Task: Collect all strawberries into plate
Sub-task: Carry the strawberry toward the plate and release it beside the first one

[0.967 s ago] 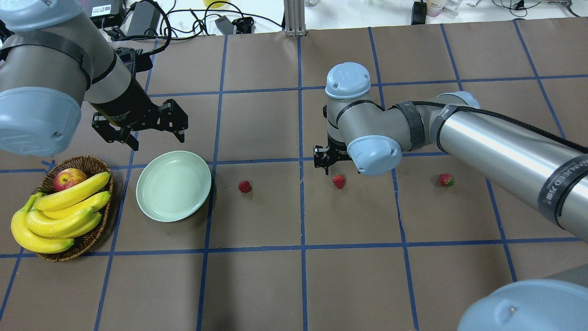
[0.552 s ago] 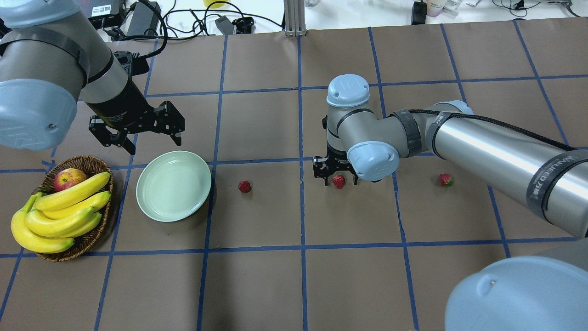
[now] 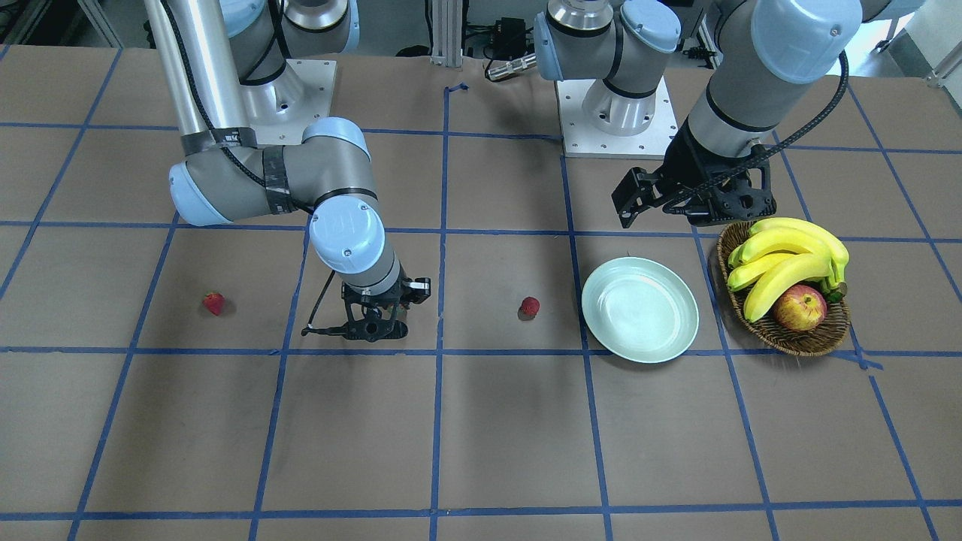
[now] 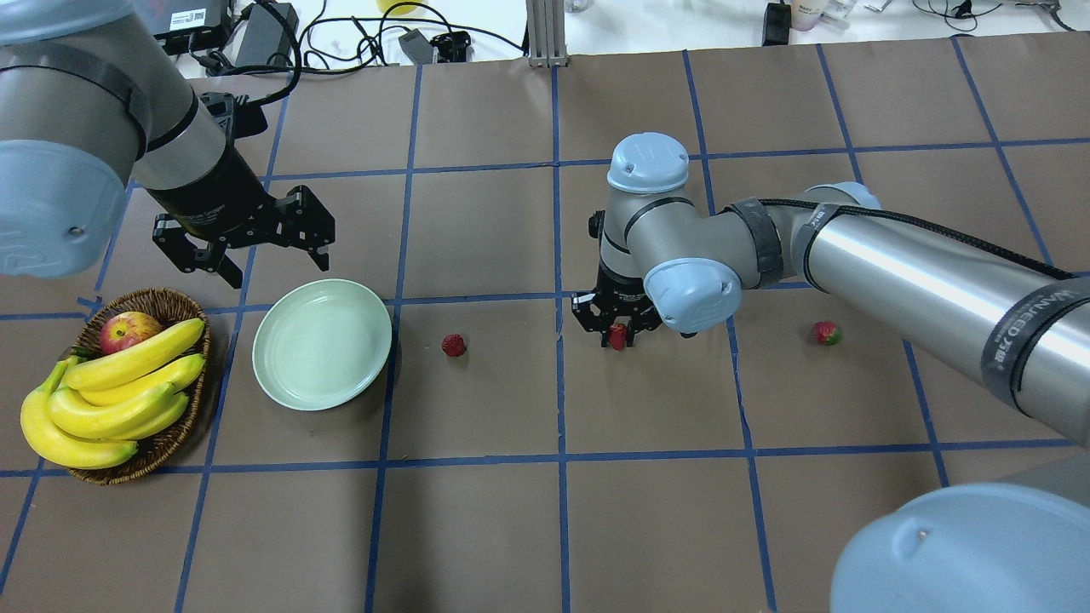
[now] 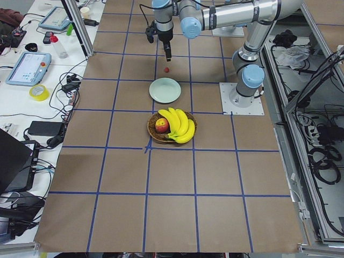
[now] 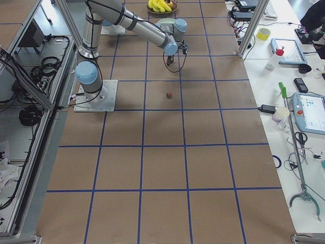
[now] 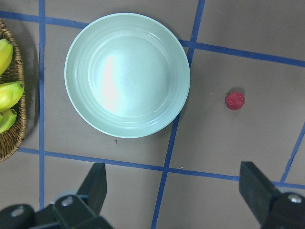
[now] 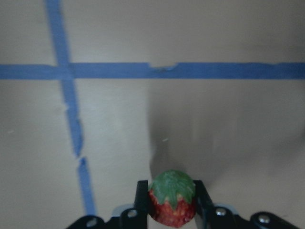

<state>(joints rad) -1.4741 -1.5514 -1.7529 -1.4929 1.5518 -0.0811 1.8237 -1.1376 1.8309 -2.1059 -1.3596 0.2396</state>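
Right gripper [image 4: 619,335] pinches middle strawberry [image 8: 172,202], left gripper [image 4: 279,266] hangs spread wide beyond the plate [image 4: 322,356], loose raspberry [image 4: 453,345] to its right.

Desk [image 4: 477,536] papered in brown and squared off with blue tape.
A wicker basket [image 4: 166,298] of bananas [image 4: 111,392] and an apple [image 4: 128,330] is set at the robot's left end, the plate [image 4: 322,356] just beside it. A raspberry [image 4: 453,345] lies near the plate, a strawberry [image 4: 826,333] well apart (a second strawberry [image 8: 172,198] is pinched in the right pincer [image 4: 618,339]; contact with the desk cannot be told).
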